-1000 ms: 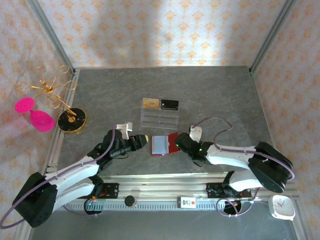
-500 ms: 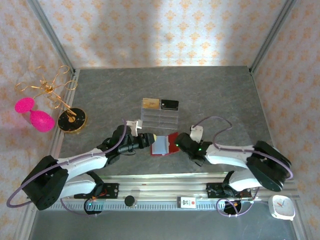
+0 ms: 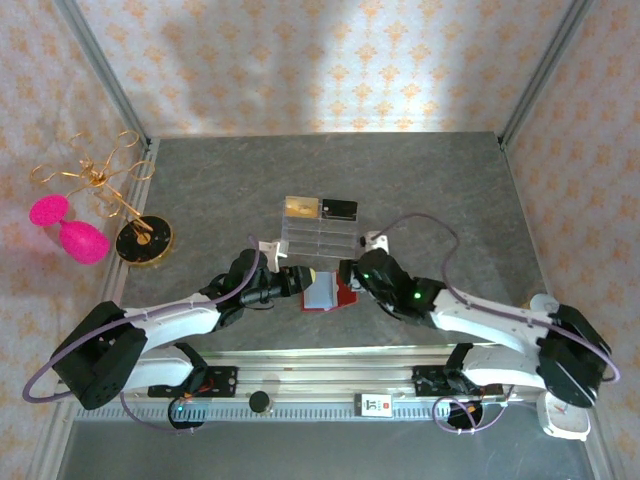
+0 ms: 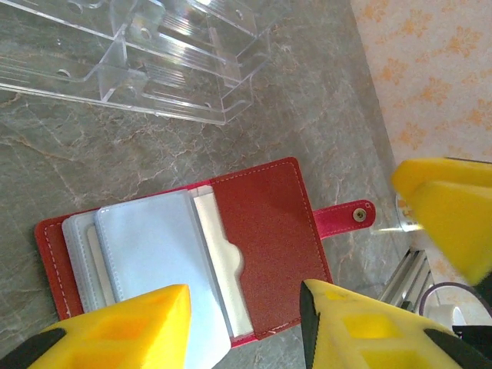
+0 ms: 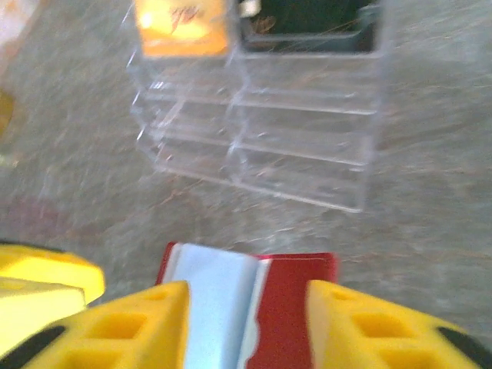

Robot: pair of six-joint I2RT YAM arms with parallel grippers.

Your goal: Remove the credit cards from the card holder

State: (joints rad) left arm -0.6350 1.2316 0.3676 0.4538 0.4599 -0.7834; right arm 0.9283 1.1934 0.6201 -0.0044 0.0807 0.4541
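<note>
1. Nearest the arms, the left gripper hangs low over the card holder. Its jaws are released and apart with nothing between them. It straddles the blue-grey sleeves, probably to pin them down.
2. The card holder lies open and flat on the surface, so its pockets face up. A whitish credit card is tucked into the red flap's slot. I cannot make out a darker one.
3. On the opposite side, the right gripper is also released and empty. It is poised above the flap, likely to draw that card.
4. Beyond stands a clear acrylic stand, holding a gold card and a black card, apart from the holder.
</note>
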